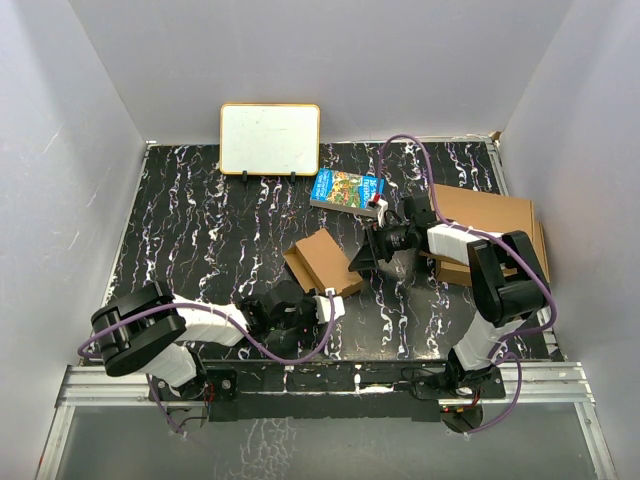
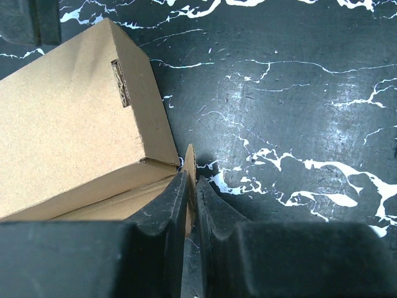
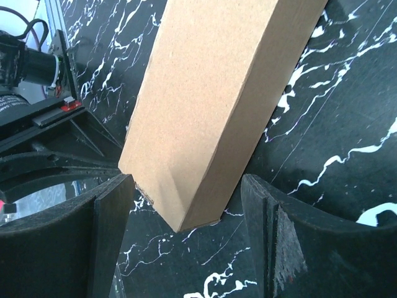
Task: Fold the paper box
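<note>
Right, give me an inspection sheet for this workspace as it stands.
Surface: black table with white marbling.
Job's things: paper box, partly folded, lying mid-table.
Clutter: whiteboard standing at the back edge; colourful book behind the box; stack of larger cardboard boxes on the right.
Grippers: left gripper pinched on a thin flap of the paper box; right gripper jaws wide, one finger each side of the box's end, grip or gap cannot be told.
Cables: purple cables loop along both arms.
Surroundings: white walls on three sides.
</note>
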Controlling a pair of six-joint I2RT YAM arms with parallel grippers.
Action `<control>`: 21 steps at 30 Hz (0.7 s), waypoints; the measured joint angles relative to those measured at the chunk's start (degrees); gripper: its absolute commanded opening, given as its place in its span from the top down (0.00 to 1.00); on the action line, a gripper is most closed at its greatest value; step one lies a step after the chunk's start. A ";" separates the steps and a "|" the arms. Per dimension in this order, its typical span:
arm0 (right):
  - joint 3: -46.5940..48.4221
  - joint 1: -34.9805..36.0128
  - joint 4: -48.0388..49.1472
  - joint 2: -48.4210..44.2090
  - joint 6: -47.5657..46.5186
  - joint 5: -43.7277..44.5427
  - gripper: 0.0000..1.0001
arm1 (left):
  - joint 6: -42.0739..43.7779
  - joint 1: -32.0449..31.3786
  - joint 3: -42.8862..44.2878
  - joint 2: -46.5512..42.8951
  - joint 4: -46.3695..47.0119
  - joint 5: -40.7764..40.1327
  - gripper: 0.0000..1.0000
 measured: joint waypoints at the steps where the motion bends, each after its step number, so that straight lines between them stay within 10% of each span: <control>1: -0.37 0.00 0.17 0.04 0.31 -0.15 0.25 | -0.09 0.00 0.00 0.00 0.07 -0.02 0.91; 21: -0.81 1.05 0.79 4.17 2.93 4.44 0.37 | -4.09 0.09 -0.07 0.00 1.05 -1.25 0.94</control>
